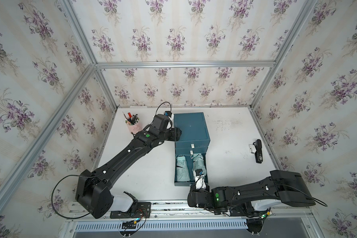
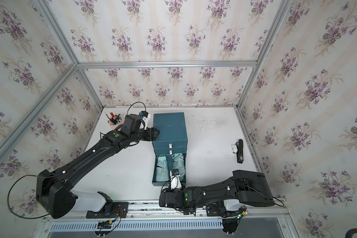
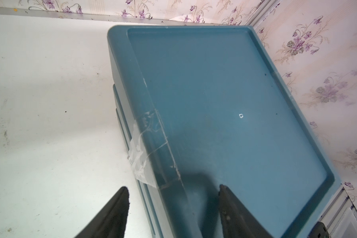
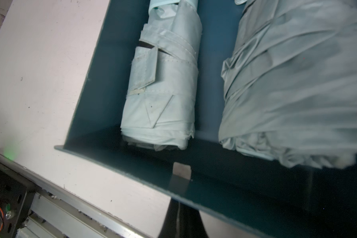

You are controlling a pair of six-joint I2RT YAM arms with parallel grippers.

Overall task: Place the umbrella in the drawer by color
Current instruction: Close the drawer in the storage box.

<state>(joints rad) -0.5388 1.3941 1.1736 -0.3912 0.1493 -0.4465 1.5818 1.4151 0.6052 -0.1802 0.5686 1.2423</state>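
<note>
Bracing the cabinet (image 3: pixel 214 92), I judge, my left gripper (image 3: pixel 173 186) straddles its top edge, jaws spread, so nothing slides. My right gripper (image 4: pixel 177 208), pressed together, sits at the front of the open bottom drawer (image 1: pixel 183 183). Inside, a tidy mint umbrella (image 4: pixel 163 82) and a looser umbrella (image 4: pixel 297 92): the 2 lie side by side, long axes front-to-back, strap loops toward the cabinet.

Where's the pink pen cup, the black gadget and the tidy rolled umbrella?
Pink round cup holding pens (image 1: pixel 131 127): a top view, its pink side wall.
Black oblong handheld gadget (image 1: pixel 258 151): a top view, mid-body.
Pale mint neatly strapped folded umbrella (image 4: pixel 163 82): right wrist view, its wrapped fabric middle.
</note>
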